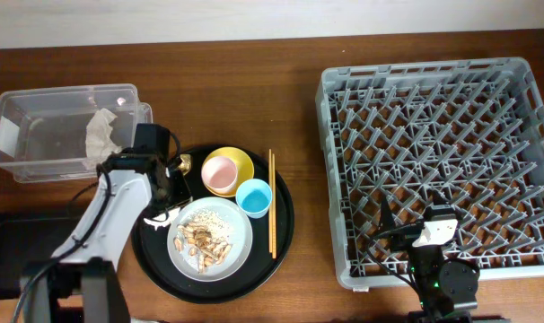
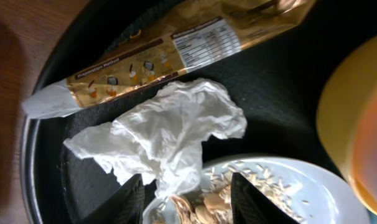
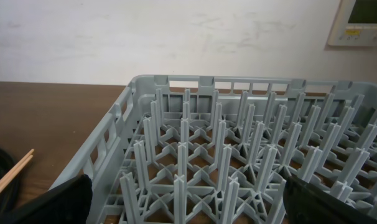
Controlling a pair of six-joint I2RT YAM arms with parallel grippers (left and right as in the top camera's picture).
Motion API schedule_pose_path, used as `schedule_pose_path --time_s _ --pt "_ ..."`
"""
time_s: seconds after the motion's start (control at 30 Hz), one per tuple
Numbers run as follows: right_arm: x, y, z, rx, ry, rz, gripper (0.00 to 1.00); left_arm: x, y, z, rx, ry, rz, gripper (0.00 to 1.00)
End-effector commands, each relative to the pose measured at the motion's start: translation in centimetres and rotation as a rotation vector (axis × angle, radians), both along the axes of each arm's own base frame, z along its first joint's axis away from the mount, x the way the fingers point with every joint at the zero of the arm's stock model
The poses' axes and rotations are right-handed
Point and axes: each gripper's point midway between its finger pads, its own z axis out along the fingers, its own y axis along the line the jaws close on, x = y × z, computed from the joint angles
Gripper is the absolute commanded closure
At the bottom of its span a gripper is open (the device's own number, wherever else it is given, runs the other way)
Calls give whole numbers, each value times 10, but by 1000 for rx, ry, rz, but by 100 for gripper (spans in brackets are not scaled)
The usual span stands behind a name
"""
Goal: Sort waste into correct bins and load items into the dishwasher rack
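Note:
A crumpled white napkin (image 2: 170,130) lies on the round black tray next to a gold wrapper (image 2: 170,43). My left gripper (image 2: 188,199) is open, and its fingers straddle the napkin's lower end and the rim of the pale grey plate (image 2: 282,180). The plate (image 1: 241,256) holds brown scraps and rice grains (image 1: 205,235). The pink cup (image 1: 220,175) sits in the yellow bowl (image 1: 242,160), with the light-blue cup (image 1: 254,197) and chopsticks (image 1: 272,202) beside them. My right gripper (image 3: 188,202) is open and empty over the near edge of the dishwasher rack (image 1: 514,81).
The clear tub (image 1: 39,152) at the back left holds another crumpled napkin (image 1: 101,133). The shallow black tray (image 1: 12,256) lies at the front left. The round black tray (image 1: 281,224) carries the dishes. My left arm (image 1: 110,215) reaches across its left side.

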Motion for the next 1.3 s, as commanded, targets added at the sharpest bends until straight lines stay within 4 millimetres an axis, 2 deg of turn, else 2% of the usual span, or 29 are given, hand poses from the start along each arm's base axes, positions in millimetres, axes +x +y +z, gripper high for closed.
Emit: schedule_pose_path --time_s 0.0,0.07,0.23,0.3,0.37,0.4,0.43,0.6,0.67,0.77,0.97,1.13,1.27 --pt "0 0 -3 3 6 -4 2 -6 1 -21 10 72 8 60" --pt "0 0 -3 3 6 -4 2 -6 1 -27 11 87 8 63" --pt "0 0 -3 3 6 -4 2 -1 1 -27 10 66 8 63" --pt "0 0 -3 3 6 -4 1 0 1 -27 9 61 8 69" --pt "0 0 -3 3 6 -4 2 0 1 -27 10 61 7 89" --pt "0 0 -3 3 6 -4 2 0 1 -27 10 61 7 96" --pt "0 0 -3 3 6 -4 2 0 1 -27 9 63 7 99" --pt "0 0 -3 3 6 -4 2 -3 1 -20 10 74 8 99" --pt "0 0 -3 3 6 -4 2 2 0 -2 9 56 7 99" --pt "0 0 -3 3 6 -4 2 11 0 36 6 4 8 99" --pt "0 0 -3 3 6 -4 2 18 3 100 13 -153 12 99" --pt "0 0 -3 3 6 -4 1 33 25 146 123 -370 59 99" --pt "0 0 -3 3 6 -4 2 62 44 197 118 -630 139 99"
